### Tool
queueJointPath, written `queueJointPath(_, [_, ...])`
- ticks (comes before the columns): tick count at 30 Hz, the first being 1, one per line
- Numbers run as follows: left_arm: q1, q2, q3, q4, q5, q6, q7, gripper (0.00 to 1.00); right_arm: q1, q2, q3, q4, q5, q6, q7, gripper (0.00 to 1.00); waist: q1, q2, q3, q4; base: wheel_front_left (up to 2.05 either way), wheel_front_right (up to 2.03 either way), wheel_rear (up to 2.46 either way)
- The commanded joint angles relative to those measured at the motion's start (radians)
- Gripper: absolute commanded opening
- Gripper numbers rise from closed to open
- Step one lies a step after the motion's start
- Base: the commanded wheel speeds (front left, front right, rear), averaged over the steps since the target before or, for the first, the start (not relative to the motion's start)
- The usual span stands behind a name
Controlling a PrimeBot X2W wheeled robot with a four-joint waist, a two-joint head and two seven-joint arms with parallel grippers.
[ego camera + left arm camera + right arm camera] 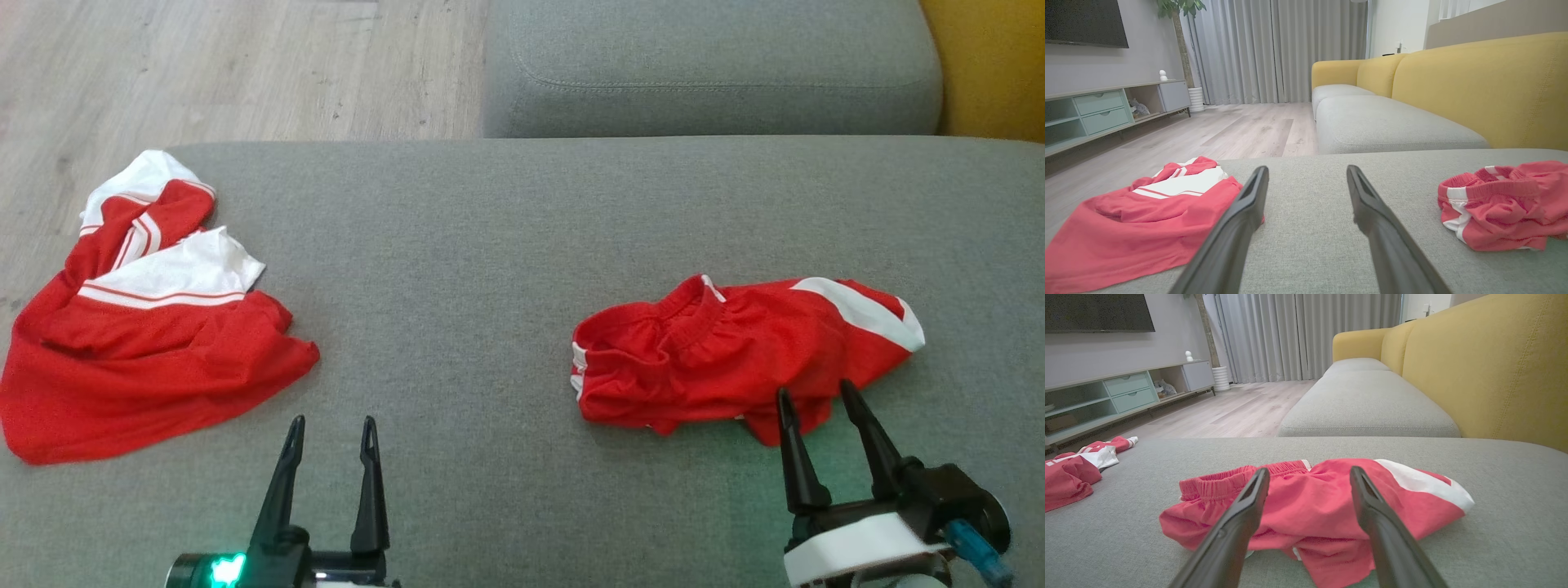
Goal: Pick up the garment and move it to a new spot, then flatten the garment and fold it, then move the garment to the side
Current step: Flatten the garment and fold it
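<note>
A crumpled pair of red shorts [718, 359] with white side stripes and an elastic waistband lies on the right of the grey seat cushion [490, 229]. My right gripper [815, 390] is open, its fingertips in the air above the near edge of the shorts [1310, 506], holding nothing. A red and white jersey [147, 351] lies rumpled at the cushion's left edge. My left gripper [332, 423] is open over bare cushion, just right of the jersey [1147, 220] and well left of the shorts [1502, 208].
A second grey cushion [710, 73] lies beyond, with a yellow backrest [988, 65] at the right. Wooden floor [245, 65] lies past the cushion's left and far edges. A TV cabinet [1098, 110], curtains and a potted plant stand across the room.
</note>
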Motion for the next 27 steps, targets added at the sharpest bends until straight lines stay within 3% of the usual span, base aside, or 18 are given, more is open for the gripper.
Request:
queueJointPath(1, [-0.028,-0.010,0.040,-0.026,0.009,-0.004,-0.009,1.00,-0.021,-0.006,0.030,-0.028,-0.011,-0.001,-0.004,1.00,0.0000,-0.0001,-0.001,-0.002,0.00,0.00,0.00])
queueJointPath(8, [-0.056,-0.011,0.022,0.005,-0.014,-0.059,-0.009,1.00,-0.030,-0.006,0.047,-0.033,-0.024,-0.001,-0.004,1.00,0.0000,-0.0001,0.016,-0.027,0.00,0.00,0.00])
queueJointPath(10, [-0.101,-0.011,0.016,0.024,-0.021,-0.092,-0.009,1.00,-0.039,-0.006,0.052,-0.037,-0.029,-0.001,-0.004,1.00,0.0000,-0.0001,0.031,-0.041,0.00,0.00,0.00])
queueJointPath(12, [-0.195,0.000,0.003,0.090,-0.046,-0.159,0.011,1.00,-0.055,-0.006,0.060,-0.041,-0.033,-0.001,-0.004,1.00,0.0000,-0.0001,0.053,-0.070,0.00,0.00,0.00])
queueJointPath(15, [-0.319,0.003,-0.007,0.128,-0.100,-0.226,0.124,1.00,-0.072,-0.006,0.063,-0.047,-0.038,-0.001,-0.004,1.00,0.0000,-0.0001,0.077,-0.103,0.00,0.00,0.00])
queueJointPath(19, [-0.487,0.002,-0.028,0.138,-0.216,-0.272,0.331,1.00,-0.095,-0.006,0.071,-0.054,-0.035,-0.001,-0.004,1.00,0.0000,-0.0001,0.113,-0.153,0.00,0.00,0.00])
queueJointPath(24, [-0.680,0.002,-0.099,0.137,-0.428,-0.286,0.631,1.00,-0.125,-0.006,0.084,-0.067,-0.026,-0.001,-0.004,1.00,0.0000,-0.0001,0.172,-0.209,0.00,0.00,0.00])
queueJointPath(27, [-0.785,0.000,-0.121,0.142,-0.550,-0.287,0.756,1.00,-0.148,-0.006,0.092,-0.072,-0.017,-0.001,-0.004,1.00,0.0000,-0.0001,0.216,-0.241,0.00,0.00,0.00])
